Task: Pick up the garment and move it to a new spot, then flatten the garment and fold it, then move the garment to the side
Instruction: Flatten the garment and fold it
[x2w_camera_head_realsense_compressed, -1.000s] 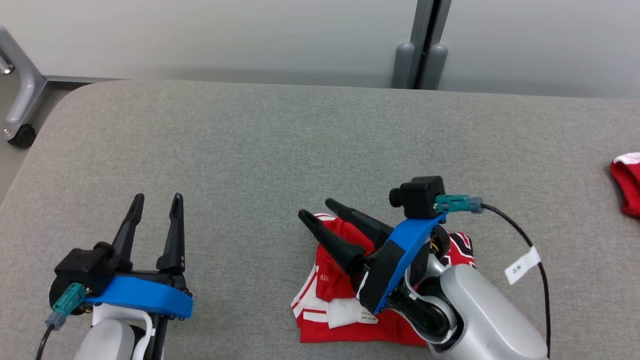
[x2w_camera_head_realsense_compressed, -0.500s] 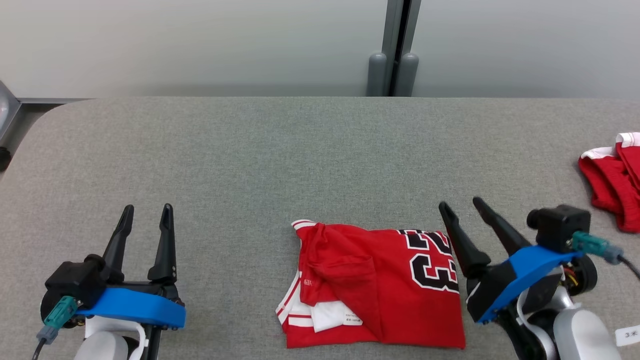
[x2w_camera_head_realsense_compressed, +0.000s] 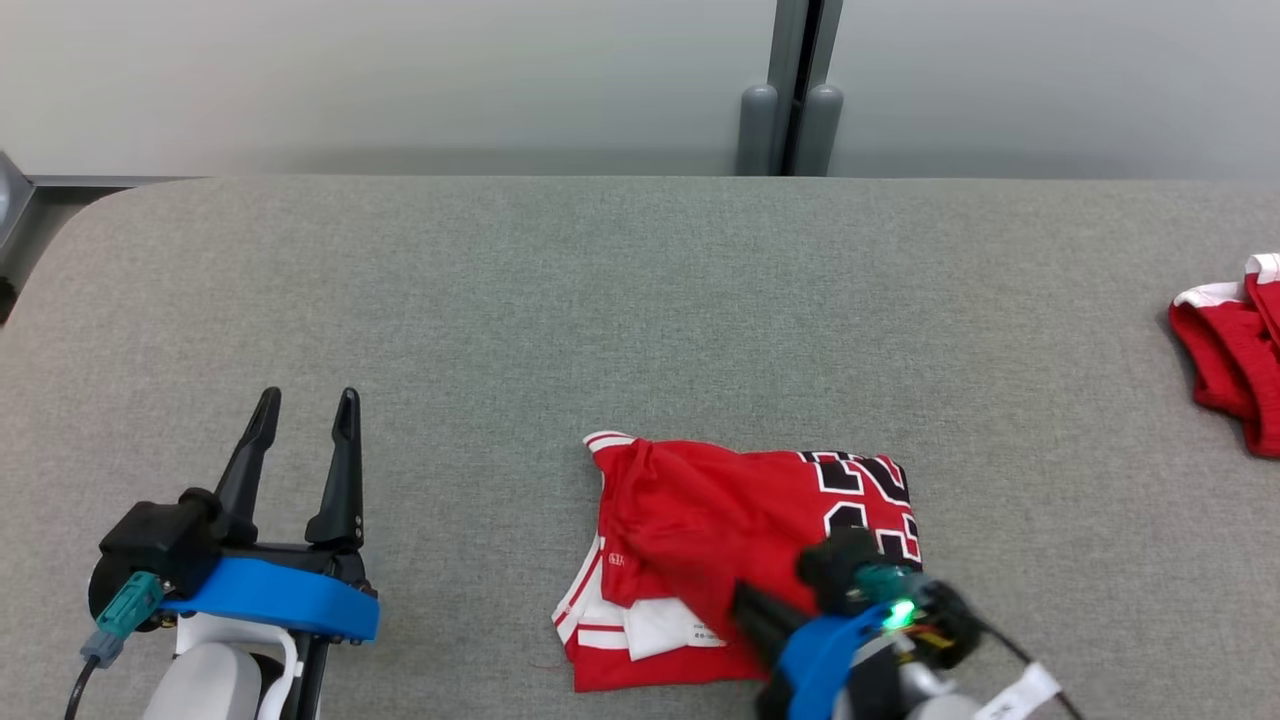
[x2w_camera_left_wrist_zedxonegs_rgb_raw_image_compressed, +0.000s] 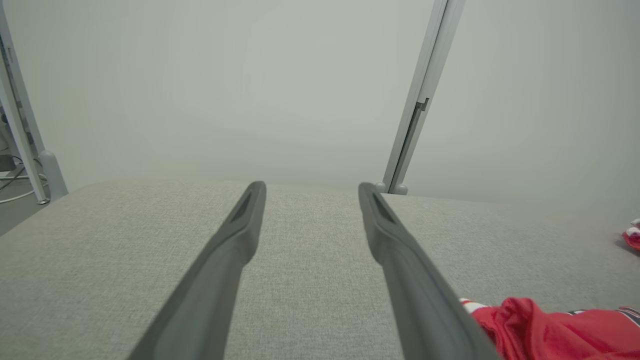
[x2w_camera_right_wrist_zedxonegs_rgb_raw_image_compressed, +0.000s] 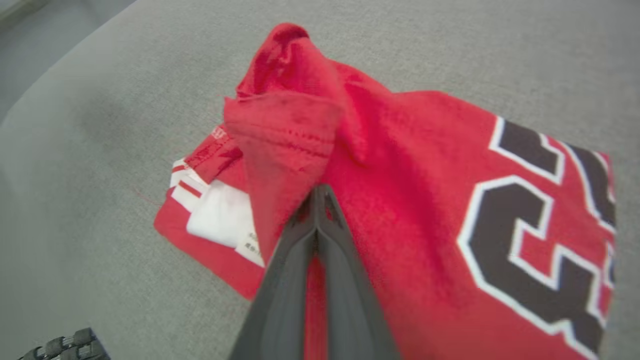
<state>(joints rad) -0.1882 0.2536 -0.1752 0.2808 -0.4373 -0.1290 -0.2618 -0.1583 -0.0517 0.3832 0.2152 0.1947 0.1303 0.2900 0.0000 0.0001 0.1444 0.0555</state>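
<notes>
The garment is a red jersey with black-and-white numbers, lying folded on the grey table near its front edge; a red flap lies over its left half. My right gripper reaches in from below, fingers shut together, tips against the flap's edge on the garment. Whether cloth is pinched between them does not show. My left gripper rests open at the lower left, well apart from the jersey. In the left wrist view its fingers are spread over bare table, and the garment shows at lower right.
Another red-and-white piece of clothing lies at the table's right edge, also a red spot far right in the left wrist view. A grey post stands behind the table against a pale wall. The table's left corner is rounded.
My right gripper, open beside the garment's right edge half a second ago, has swung in over its near part and shut. The left gripper stays open and still. The garment lies as before.
</notes>
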